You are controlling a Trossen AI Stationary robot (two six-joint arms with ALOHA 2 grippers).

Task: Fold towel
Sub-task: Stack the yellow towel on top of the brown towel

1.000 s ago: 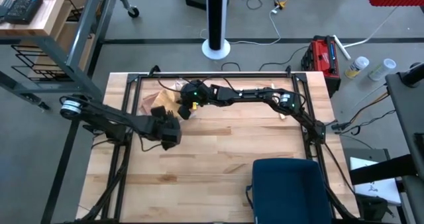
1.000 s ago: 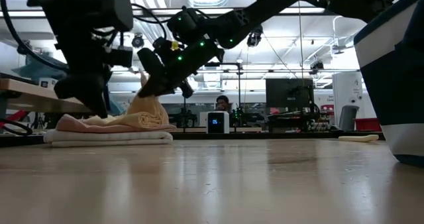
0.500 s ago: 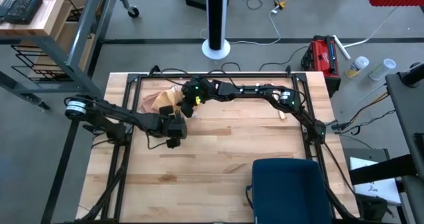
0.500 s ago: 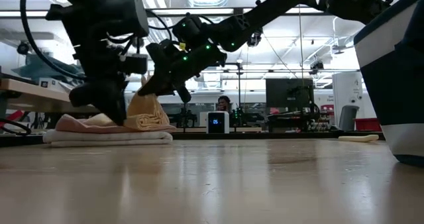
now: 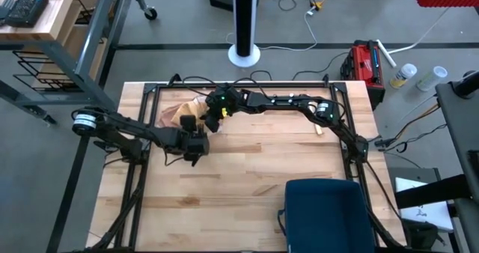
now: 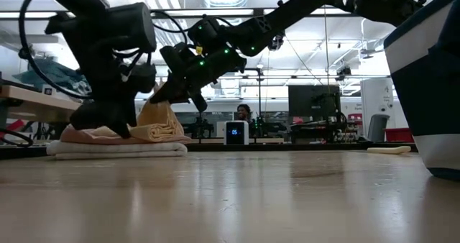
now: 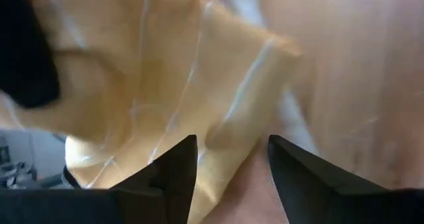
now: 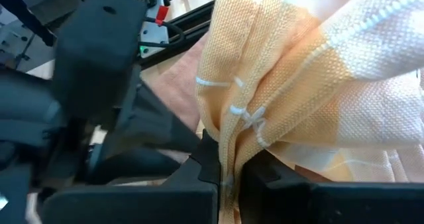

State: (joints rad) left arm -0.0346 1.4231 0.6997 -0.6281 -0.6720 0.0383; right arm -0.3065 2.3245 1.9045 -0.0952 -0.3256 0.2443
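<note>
A yellow towel with white stripes [image 6: 159,121] rises in a peak from a stack at the table's far left; its lower part lies on a pink towel [image 6: 83,134], which lies on a folded white towel [image 6: 118,149]. My right gripper [image 8: 228,174] reaches in from the table's right and is shut on the yellow towel's raised part. My left gripper [image 7: 232,161] hangs over the stack's near side, open and slanting down. A hanging fold of the yellow towel [image 7: 218,131] lies just ahead of its fingertips. I cannot tell whether they touch it. My right gripper pinches a gathered bunch of the yellow towel [image 8: 232,128] between its two fingers, several layers together. The fingers come slanting down from the table's right. The pinched part is lifted into a peak [image 6: 157,99], and the cloth drapes slack below it onto the stack.
A dark blue box [image 5: 325,212] fills the near right of the table. A black metal frame [image 5: 247,84] runs along the far and side edges. A small pale object [image 5: 318,129] lies at the right. Bare wood [image 5: 254,163] spreads across the middle and near side.
My left gripper has come down a little toward the towel stack and has rolled about its own line. My right gripper keeps the yellow towel's peak lifted in about the same place.
</note>
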